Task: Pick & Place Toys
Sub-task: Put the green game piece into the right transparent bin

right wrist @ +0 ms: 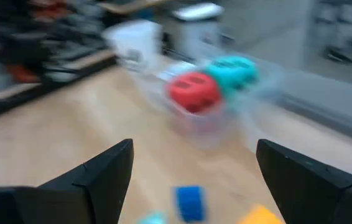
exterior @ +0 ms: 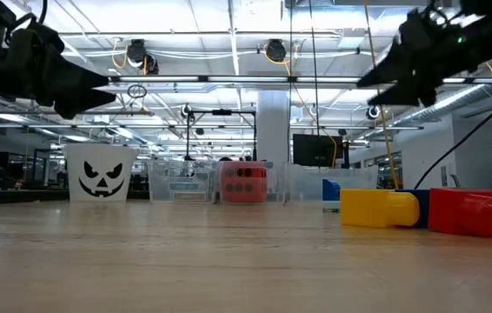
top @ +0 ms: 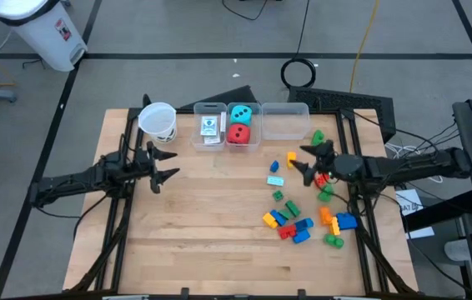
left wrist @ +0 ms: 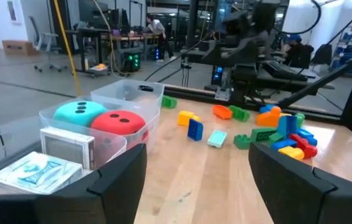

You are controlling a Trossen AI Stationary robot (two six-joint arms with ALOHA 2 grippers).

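The soft teal die (top: pixel 240 113) and red die (top: pixel 238 132) filled the middle clear bin (top: pixel 256 125). Glossy bricks (top: pixel 296 225) lay scattered right of it. Both the left gripper (top: pixel 163 164) and right gripper (top: pixel 305 162) hung spread, holding nothing.

The high view looks straight down on the whole tabletop (top: pixel 219 242). The low view sits at its surface, facing the bins (exterior: pixel 185 181). Each wrist view looks forward between its own fingers; both share the red die (left wrist: pixel 119 123).

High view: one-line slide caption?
Both dice binned, bricks scattered, open left gripper and right gripper hovering.
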